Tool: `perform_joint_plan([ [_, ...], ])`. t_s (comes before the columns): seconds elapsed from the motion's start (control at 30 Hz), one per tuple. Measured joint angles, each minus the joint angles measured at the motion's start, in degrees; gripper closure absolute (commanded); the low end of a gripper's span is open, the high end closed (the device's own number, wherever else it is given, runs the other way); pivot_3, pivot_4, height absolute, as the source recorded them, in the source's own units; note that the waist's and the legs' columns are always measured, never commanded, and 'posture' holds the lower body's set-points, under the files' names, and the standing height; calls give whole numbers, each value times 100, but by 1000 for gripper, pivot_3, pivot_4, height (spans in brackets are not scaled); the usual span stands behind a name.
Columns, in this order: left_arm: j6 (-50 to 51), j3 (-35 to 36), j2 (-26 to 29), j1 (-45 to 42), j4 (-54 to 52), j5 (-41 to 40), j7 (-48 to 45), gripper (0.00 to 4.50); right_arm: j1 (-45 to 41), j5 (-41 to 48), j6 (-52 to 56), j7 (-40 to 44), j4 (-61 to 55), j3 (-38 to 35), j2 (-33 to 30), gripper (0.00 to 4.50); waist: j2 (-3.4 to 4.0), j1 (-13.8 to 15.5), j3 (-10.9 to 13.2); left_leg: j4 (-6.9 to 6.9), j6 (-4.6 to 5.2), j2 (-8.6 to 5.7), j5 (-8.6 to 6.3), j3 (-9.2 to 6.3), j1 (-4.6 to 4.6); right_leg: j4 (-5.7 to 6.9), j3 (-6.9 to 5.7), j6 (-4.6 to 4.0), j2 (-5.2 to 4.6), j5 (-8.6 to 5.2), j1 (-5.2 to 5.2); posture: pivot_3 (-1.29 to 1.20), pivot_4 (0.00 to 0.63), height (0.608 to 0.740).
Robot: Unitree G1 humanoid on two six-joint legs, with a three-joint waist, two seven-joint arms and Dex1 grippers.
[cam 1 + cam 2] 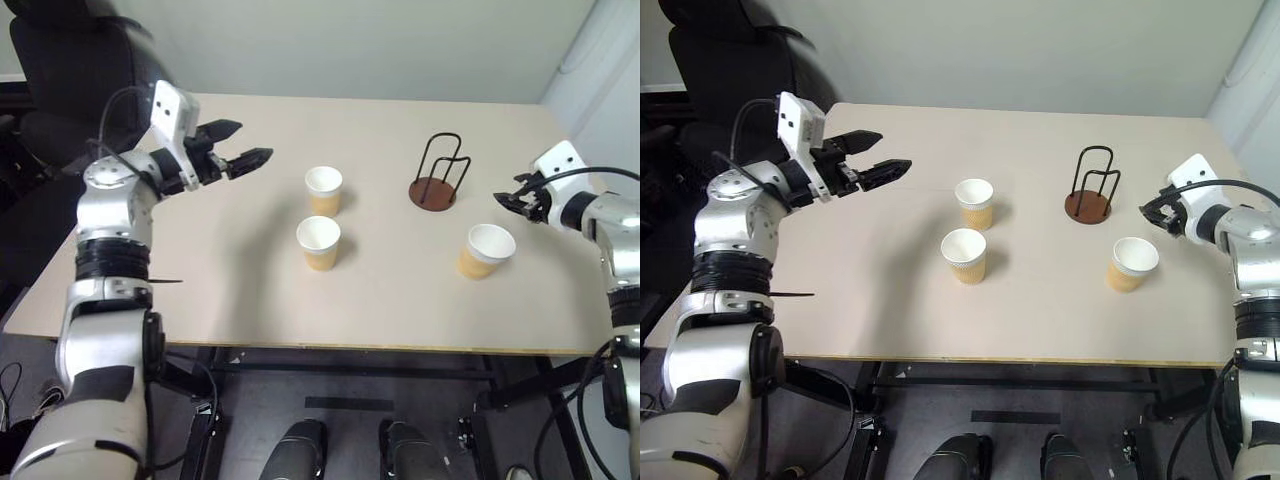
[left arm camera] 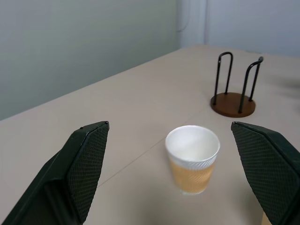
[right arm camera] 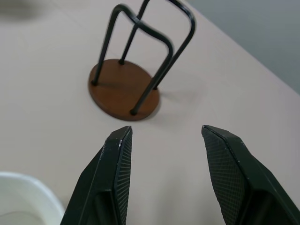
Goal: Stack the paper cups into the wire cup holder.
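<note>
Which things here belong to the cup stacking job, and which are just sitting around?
Job:
- three paper cups
- wire cup holder
- left tool, right tool, both open and empty

Just around:
- table
- black office chair

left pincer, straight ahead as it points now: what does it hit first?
Likely nothing: it points level, passing above the far paper cup, seen between the open left pincer fingers; the wire cup holder stands beyond, off to one side. Depth is unclear.

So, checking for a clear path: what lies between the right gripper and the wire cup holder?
Nothing: bare table separates the right gripper from the wire cup holder, as the right wrist view shows.
</note>
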Motion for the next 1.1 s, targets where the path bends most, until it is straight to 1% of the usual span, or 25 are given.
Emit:
perform_joint_plan([
  [0.13, -235, -68, -143, -259, 304, 20, -47, 40, 8, 10, 79, -1, -177, -67, -96, 2161, 0, -20, 0, -1, 0, 0, -1, 0, 4, 0, 2, 1, 0, 0, 1, 0, 150, 740],
  [0.4, -381, -105, -236, -308, 533, 117, -156, 40, -61, 4, 133, -10, -121, -44, -32, 2161, 0, -43, 0, -1, 3, 1, 1, 0, 3, 1, 2, 5, 2, 2, -1, 0, 150, 740],
  [0.57, -438, -110, -316, -490, 629, 131, -168, 40, -501, -13, -52, -72, 353, 101, 395, 2161, 0, -59, 0, 0, 10, 0, 9, 0, 3, 3, 3, 8, 2, 4, -2, 0, 150, 740],
  [0.7, -450, -111, -367, -643, 629, 130, -192, 40, -959, -140, -381, -305, 1035, 223, 728, 2161, 0, -59, 0, 0, 11, 0, 8, -1, 3, 5, 2, 7, 2, 4, -3, 0, 150, 740],
  [0.97, -459, -110, -428, -643, 631, 128, -218, 40, -1466, -394, -934, -457, 2051, 396, 958, 2161, 0, -32, 0, -1, -5, 0, -2, -2, -4, 4, -1, 3, 1, 2, -10, 0, 150, 740],
  [1.1, -434, -97, -403, -523, 509, 119, -233, 40, -1534, -506, -1083, -494, 2151, 454, 1129, 2161, 0, -48, 0, -2, -14, 1, -6, -2, -2, 8, -2, -1, 2, -1, -14, 0, 150, 740],
])
